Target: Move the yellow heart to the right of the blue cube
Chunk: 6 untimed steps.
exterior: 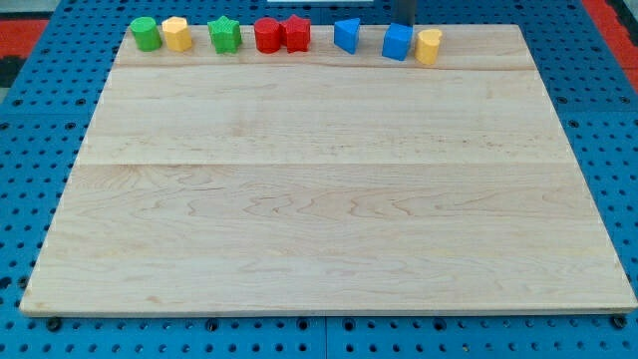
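- Camera view, general: a light wooden board (329, 199) lies on a blue perforated table (40, 130). All eight blocks sit in one row along the board's edge at the view's top.
- Camera view, row from the view's left: a green block (146, 33), rounded in outline, touches a yellow block (176, 34) just to its right; the exact shape of each cannot be told.
- Next comes a green star (225, 36), standing apart from that pair.
- Next come two red blocks in contact: a rounded red block (267, 35) and a red star (296, 33).
- Further to the view's right is a blue block (347, 35) of angular outline, standing alone; its exact shape cannot be told.
- Task items: the blue cube (397, 42) stands near the board's top edge. The yellow heart (429, 46) is immediately at the cube's right side, touching it or nearly so.
- Arm: a dark rod (405, 11) enters at the view's top edge, directly above the blue cube. My tip is hidden behind the cube's top, so its exact end cannot be located.
- Gripper state: the arm carries a plain rod only; it holds nothing, and no opening can be reported.
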### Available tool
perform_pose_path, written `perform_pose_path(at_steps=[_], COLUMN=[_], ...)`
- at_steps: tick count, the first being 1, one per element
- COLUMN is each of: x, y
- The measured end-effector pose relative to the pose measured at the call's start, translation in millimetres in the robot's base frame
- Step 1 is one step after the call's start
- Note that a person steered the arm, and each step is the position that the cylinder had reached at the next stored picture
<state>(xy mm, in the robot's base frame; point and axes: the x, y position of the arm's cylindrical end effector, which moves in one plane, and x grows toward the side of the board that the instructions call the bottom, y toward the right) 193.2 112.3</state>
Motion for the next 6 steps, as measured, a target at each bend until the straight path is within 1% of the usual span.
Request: perform_pose_path(at_steps=[1, 2, 3, 4, 5, 6], x=[39, 32, -2, 11, 76, 72], y=[-2, 4, 1, 50, 16, 20])
